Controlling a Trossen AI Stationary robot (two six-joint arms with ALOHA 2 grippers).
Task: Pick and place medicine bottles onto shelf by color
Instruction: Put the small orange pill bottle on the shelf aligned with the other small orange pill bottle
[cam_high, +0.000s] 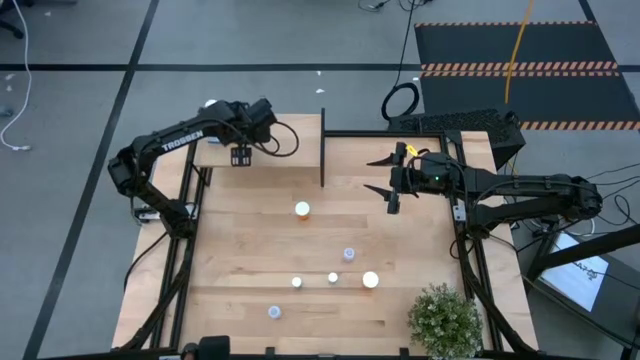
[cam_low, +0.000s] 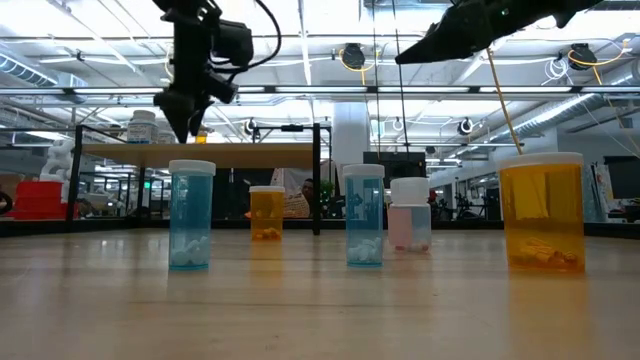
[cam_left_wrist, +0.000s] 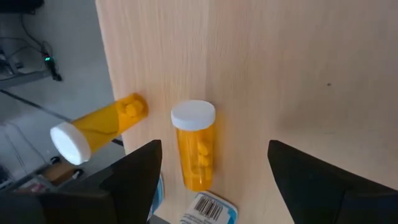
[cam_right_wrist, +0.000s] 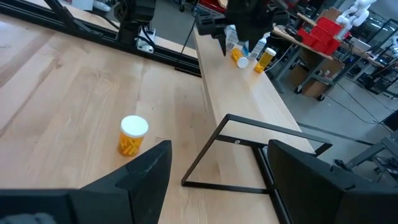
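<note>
Both my grippers gape empty: left gripper (cam_high: 241, 157) over the shelf (cam_high: 290, 150) at upper left, above two orange bottles (cam_left_wrist: 196, 144); right gripper (cam_high: 392, 180) upper right. Remaining bottles (cam_high: 333, 278) stand lower centre.

— What surrounds the table (cam_high: 240, 250)?
— Grey floor (cam_high: 80, 40) crossed by dark lines, with a black mat (cam_high: 520, 45) edged in orange-striped tape and a yellow cable (cam_high: 517, 50) running across it.
— And farther out?
— An open workshop: a ceiling of bright light strips (cam_low: 300, 40) and pipes, a white pillar (cam_low: 352, 130), and red bins (cam_right_wrist: 320, 31) on a workbench.
</note>
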